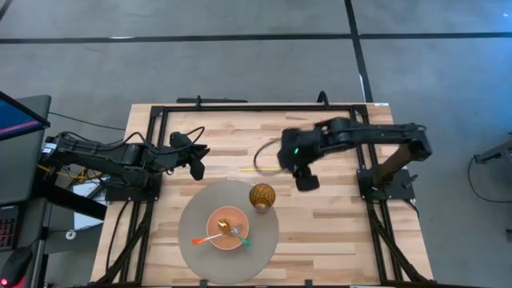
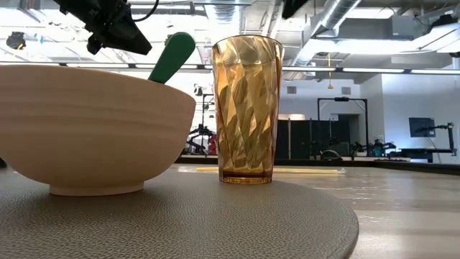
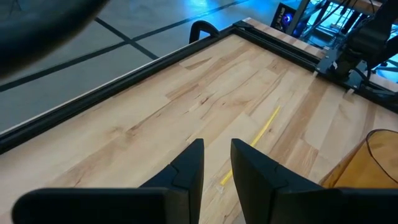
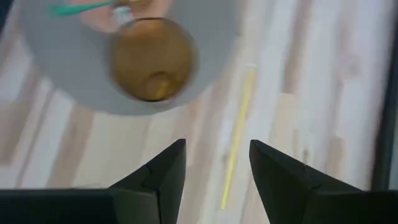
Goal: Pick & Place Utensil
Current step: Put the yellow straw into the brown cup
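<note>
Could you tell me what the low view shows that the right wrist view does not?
Only the low view shows the bowl side-on and the room behind. Only the right wrist view shows the right tool, open and empty, over the yellow straw on the wood. Both show the amber cup standing on the grey mat and a green handle.

No readable text, labels, brands, numbers or signs in any view.

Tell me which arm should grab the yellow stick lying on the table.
Probably right. The right hand hangs open near the yellow stick, which shows between its fingers. The left hand is farther off, nearly closed.
</note>
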Controlling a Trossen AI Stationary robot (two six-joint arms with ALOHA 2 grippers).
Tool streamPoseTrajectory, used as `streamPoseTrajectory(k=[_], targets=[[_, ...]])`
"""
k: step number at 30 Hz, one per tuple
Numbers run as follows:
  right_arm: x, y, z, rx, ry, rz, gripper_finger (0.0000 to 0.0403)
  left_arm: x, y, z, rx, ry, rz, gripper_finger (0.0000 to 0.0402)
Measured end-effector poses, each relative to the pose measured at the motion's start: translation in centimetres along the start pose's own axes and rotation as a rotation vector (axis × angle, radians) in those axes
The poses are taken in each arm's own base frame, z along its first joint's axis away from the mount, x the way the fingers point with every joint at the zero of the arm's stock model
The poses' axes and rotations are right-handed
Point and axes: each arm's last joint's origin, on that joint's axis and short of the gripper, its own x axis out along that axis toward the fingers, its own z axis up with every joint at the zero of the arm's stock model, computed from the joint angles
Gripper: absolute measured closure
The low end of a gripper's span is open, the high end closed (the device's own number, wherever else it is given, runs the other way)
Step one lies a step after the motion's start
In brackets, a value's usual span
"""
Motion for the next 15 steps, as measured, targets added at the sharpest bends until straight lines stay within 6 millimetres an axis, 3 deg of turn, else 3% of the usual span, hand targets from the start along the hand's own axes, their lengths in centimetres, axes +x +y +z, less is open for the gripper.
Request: streamPoseTrajectory(k=[3, 6, 12, 15], targets=[[0.2, -1.6, -2.3, 0.075, -0.062, -0.047, 0.0233, 0.0, 0.0, 0.0, 0.000, 0.000, 0.000, 0.0321], [1.7, -2.9, -5.0, 0.139, -0.183, -0.015, 0.0233, 0.0, 0.0, 0.0, 0.003, 0.003, 0.002, 0.0321], [7.5, -4.7, -9.9, 0.199, -0.446, 0.055, 0.0233, 0.0, 0.0, -0.1, 0.004, 0.005, 0.003, 0.0321], [10.6, -5.0, -11.3, 0.219, -0.456, 0.034, 0.0233, 0.0, 0.0, -0.1, 0.005, 0.005, 0.003, 0.0321]])
